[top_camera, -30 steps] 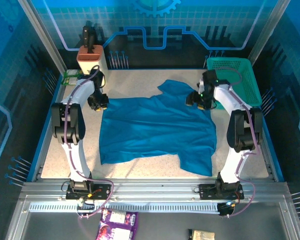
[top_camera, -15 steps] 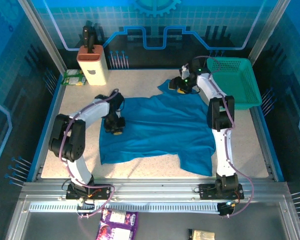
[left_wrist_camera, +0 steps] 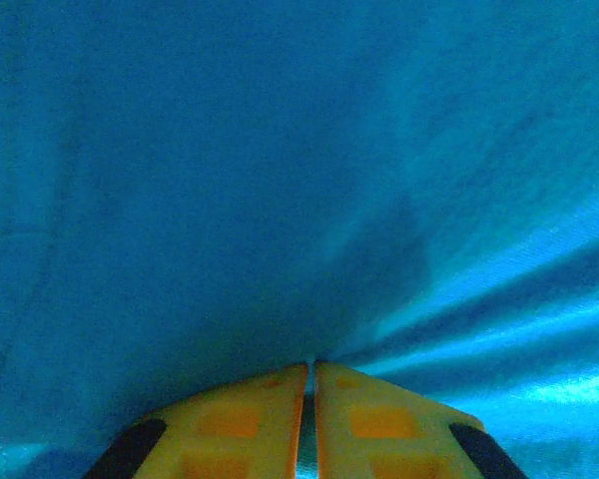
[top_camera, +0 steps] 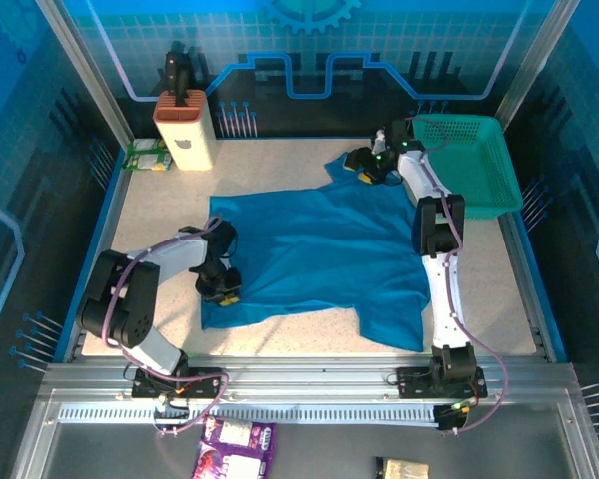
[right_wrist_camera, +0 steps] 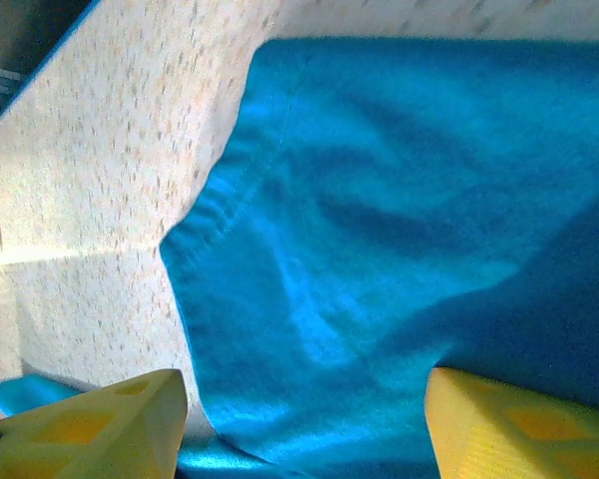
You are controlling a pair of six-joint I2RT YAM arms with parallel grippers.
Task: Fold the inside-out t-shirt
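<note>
L claw (top_camera: 224,291) moved nearer, pinching t-shirt (top_camera: 319,238).

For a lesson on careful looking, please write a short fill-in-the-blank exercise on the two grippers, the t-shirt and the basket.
1. The left gripper is ___ on the t-shirt, at its near left part.
2. The right gripper is ___ at the shirt's far edge.
3. The basket sits at the far ___ corner of the table.

Missing words: shut; open; right.
</note>
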